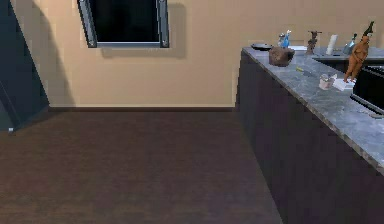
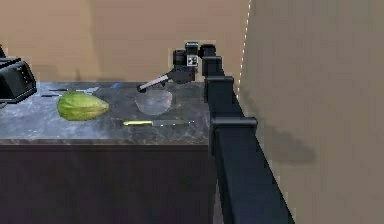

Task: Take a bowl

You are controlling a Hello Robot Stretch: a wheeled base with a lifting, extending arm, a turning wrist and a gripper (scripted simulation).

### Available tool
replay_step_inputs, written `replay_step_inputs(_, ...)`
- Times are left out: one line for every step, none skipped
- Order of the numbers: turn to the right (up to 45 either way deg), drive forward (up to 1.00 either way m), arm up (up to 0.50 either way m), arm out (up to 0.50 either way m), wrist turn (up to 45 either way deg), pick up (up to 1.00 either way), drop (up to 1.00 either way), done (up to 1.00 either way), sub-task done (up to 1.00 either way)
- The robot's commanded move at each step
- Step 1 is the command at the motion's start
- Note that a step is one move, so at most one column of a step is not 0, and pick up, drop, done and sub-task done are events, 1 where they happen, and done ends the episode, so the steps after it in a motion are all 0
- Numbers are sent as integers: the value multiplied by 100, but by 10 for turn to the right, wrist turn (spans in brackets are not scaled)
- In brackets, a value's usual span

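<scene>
**Forward view**
- Wall [image 1: 200, 70]: beige, with a dark window [image 1: 125, 22] set high.
- Floor [image 1: 130, 160]: dark, a broad bare stretch from the wall to the dark front of the bench [image 1: 320, 105].
- The bench has a long grey stone top along the forward view's right.
- At the bench's far end stands a brown round pot [image 1: 281, 56]; its contents cannot be made out.
- Near the pot are an orange figurine [image 1: 356, 58] and a small cup [image 1: 326, 82].
- The bottles behind them are too small to tell apart.

**Arm side view**
- Side wall [image 2: 320, 100]: beige, standing close on the right of the arm.
- Arm [image 2: 235, 150]: a dark square bar that rises from the bottom edge, crosses the bench's front edge and ends at the claw.
- Dark appliance [image 2: 14, 80]: well left of the claw, at the picture's edge.
- Green thing [image 2: 82, 106]: a rounded lump on the bench top, left of the claw and beside the bowl, apart from it.
- Bowl [image 2: 153, 102]: pale and see-through, on the bench top directly under the claw's fingers as pictured.
  - Whether it touches the claw cannot be told, and its inside cannot be made out.
  - It sits back from the front edge with bare stone on its left and front.
- Claw [image 2: 146, 88]: a dark body with thin fingers that slant down and left toward the bowl.
  - Whether the fingers are apart or together cannot be told.
  - Whether it holds anything cannot be told.
- Yellow-green stick [image 2: 138, 123]: thin and flat, nearer the front edge than the claw. It lies just in front of the bowl without touching it.
</scene>
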Motion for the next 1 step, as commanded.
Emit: replay_step_inputs(0, 0, -12, 0, 0, 0, 0, 0, 0)
